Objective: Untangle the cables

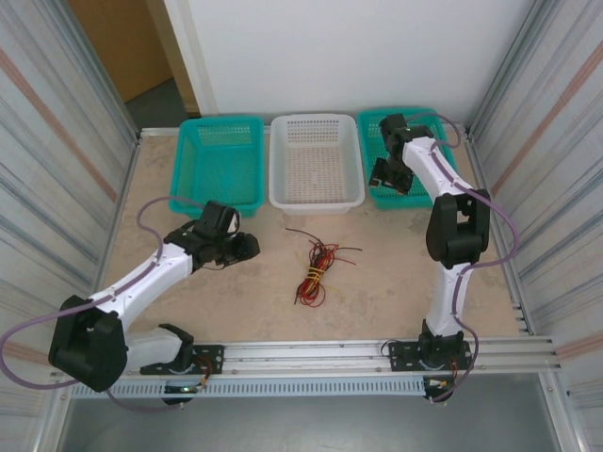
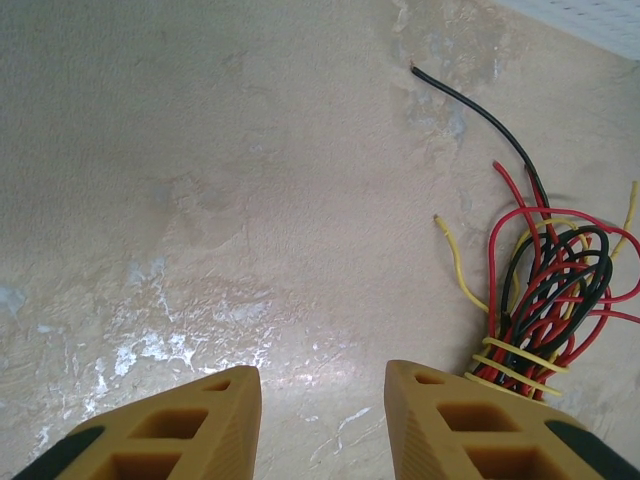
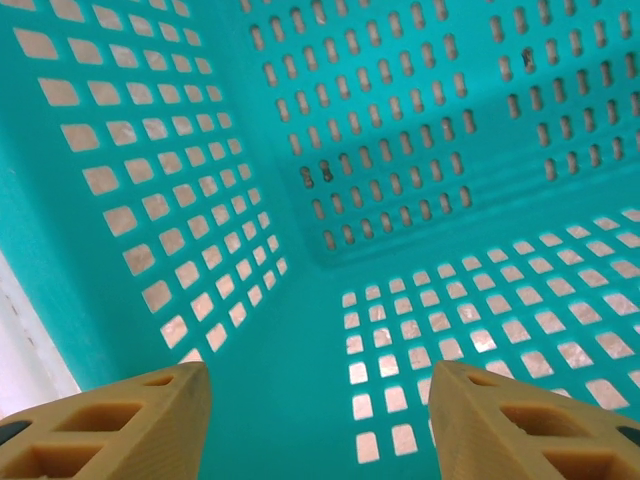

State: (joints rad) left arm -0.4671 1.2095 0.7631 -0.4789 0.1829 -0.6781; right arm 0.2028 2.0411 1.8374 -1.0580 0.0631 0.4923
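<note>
The cables (image 1: 316, 268) lie as one tangled bundle of red, black and pale yellow wires on the table's middle. In the left wrist view the cables (image 2: 545, 300) sit at the right, bound by yellow turns near my right finger, with a black end and a yellow end trailing out. My left gripper (image 1: 251, 247) hovers left of the bundle, apart from it. Seen from its wrist, the left gripper (image 2: 322, 385) is open over bare table. My right gripper (image 1: 384, 175) hangs open inside the right teal basket (image 1: 364, 160), nothing between its fingers (image 3: 150, 405).
A second teal basket (image 1: 219, 122) and a white basket (image 1: 316, 121) stand in a row along the back edge. Corrugated metal walls close both sides. A metal rail (image 1: 320, 353) runs along the front by the arm bases.
</note>
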